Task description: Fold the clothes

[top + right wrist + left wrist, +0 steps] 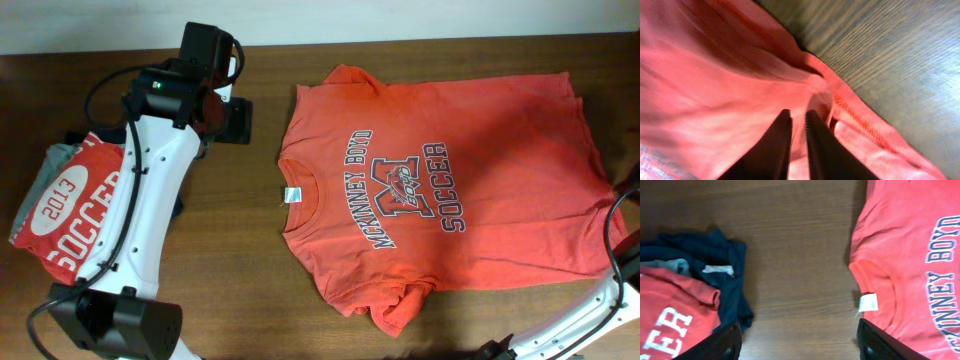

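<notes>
The clothes, an orange-red T-shirt with a navy "McKinney Boyd Soccer" print, lie spread face up, collar to the left and hem to the right. Its white neck tag shows at the collar. The lower sleeve is bunched. My left gripper stands open over bare wood between the shirt's collar and a side stack, holding nothing. My right gripper is at the shirt's hem, its jaws almost together with a ridge of the orange cloth between them. In the overhead view it is at the right edge, partly cut off.
A folded red shirt printed "2013 SOCCER" tops a stack with a dark navy garment and a grey one at the table's left. The left arm crosses over that stack. The table's far edge meets a white wall.
</notes>
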Controlling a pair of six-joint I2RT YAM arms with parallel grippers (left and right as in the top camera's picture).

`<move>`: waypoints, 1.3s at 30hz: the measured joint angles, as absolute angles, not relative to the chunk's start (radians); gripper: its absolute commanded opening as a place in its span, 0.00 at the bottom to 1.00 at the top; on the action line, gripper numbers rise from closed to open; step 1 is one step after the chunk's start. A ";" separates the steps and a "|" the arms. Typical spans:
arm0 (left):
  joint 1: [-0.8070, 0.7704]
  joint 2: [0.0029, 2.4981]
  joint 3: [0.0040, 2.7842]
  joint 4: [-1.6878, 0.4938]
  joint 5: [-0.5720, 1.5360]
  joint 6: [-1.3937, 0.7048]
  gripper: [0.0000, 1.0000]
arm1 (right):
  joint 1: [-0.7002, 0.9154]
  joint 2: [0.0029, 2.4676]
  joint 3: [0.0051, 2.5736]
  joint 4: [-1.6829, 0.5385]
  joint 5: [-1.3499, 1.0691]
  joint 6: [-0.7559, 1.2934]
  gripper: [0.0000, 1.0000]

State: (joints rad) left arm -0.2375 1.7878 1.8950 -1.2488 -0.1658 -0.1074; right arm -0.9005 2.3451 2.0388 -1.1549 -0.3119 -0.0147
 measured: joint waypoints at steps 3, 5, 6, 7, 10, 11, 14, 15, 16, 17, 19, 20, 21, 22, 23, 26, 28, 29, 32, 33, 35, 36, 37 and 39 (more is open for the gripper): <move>-0.237 1.788 1.895 -1.266 -0.179 -0.097 0.74 | -0.903 2.303 2.082 -1.187 -0.312 0.022 0.21; -0.237 1.788 1.895 -1.274 -0.185 -0.094 0.80 | -0.907 2.265 2.107 -1.208 -0.311 0.043 0.28; -0.237 1.788 1.895 -1.275 -0.185 -0.089 0.82 | -0.910 2.244 2.116 -1.213 -0.312 0.054 0.32; -0.237 1.788 1.895 -1.275 -0.184 -0.089 0.83 | -0.912 2.220 2.122 -1.222 -0.314 0.064 0.35; -0.237 1.787 1.890 -1.274 -0.159 -0.089 0.83 | -0.917 2.148 2.127 -1.253 -0.334 0.084 0.44; -0.237 1.785 1.880 -1.274 -0.142 -0.089 0.83 | -0.917 2.124 2.128 -1.269 -0.348 0.089 0.46; -0.237 1.779 1.807 -1.232 -0.088 -0.089 0.82 | -0.914 2.067 2.130 -1.318 -0.395 0.097 0.47; -0.237 1.778 1.769 -1.196 -0.068 -0.084 0.76 | -0.912 2.052 2.130 -1.335 -0.408 0.099 0.47; -0.237 1.779 1.721 -1.140 -0.039 -0.073 0.62 | -0.909 2.038 2.130 -1.353 -0.423 0.100 0.47; -0.237 1.783 1.679 -1.097 -0.011 -0.062 0.48 | -0.905 2.027 2.130 -1.374 -0.439 0.102 0.47; -0.237 1.798 1.602 -0.997 0.050 -0.024 0.11 | -0.895 2.008 2.130 -1.415 -0.467 0.102 0.47; -0.237 1.815 1.567 -0.944 0.083 0.002 0.02 | -0.887 2.003 2.131 -1.436 -0.479 0.102 0.46; -0.238 1.833 1.546 -0.913 0.106 0.022 0.00 | -0.880 1.999 2.131 -1.453 -0.488 0.102 0.46; -0.241 1.856 1.530 -0.886 0.126 0.044 0.00 | -0.871 1.997 2.131 -1.467 -0.495 0.102 0.46; -0.242 1.882 1.520 -0.864 0.142 0.066 0.00 | -0.861 1.997 2.131 -1.483 -0.501 0.102 0.46; -0.256 1.961 1.509 -0.792 0.177 0.144 0.00 | -0.830 1.997 2.131 -1.512 -0.510 0.102 0.46; -0.273 2.011 1.509 -0.734 0.192 0.200 0.00 | -0.802 1.997 2.131 -1.515 -0.516 0.101 0.46; -0.281 2.028 1.509 -0.713 0.197 0.220 0.00 | -0.785 1.997 2.131 -1.515 -0.518 0.100 0.46; -0.307 2.090 1.509 -0.638 0.203 0.268 0.00 | -0.734 1.997 2.131 -1.514 -0.522 0.093 0.46; -0.314 2.109 1.509 -0.622 0.203 0.277 0.00 | -0.715 1.997 2.131 -1.514 -0.522 0.089 0.46; -0.322 2.144 1.509 -0.596 0.207 0.291 0.00 | -0.674 1.997 2.131 -1.514 -0.523 0.076 0.46; -0.323 2.162 1.509 -0.583 0.213 0.297 0.00 | -0.653 1.997 2.131 -1.514 -0.523 0.070 0.46; -0.321 2.164 1.511 -0.570 0.212 0.300 0.00 | -0.636 1.997 2.131 -1.513 -0.524 0.066 0.46; -0.316 2.172 1.512 -0.548 0.215 0.303 0.00 | -0.602 1.997 2.131 -1.510 -0.525 0.059 0.46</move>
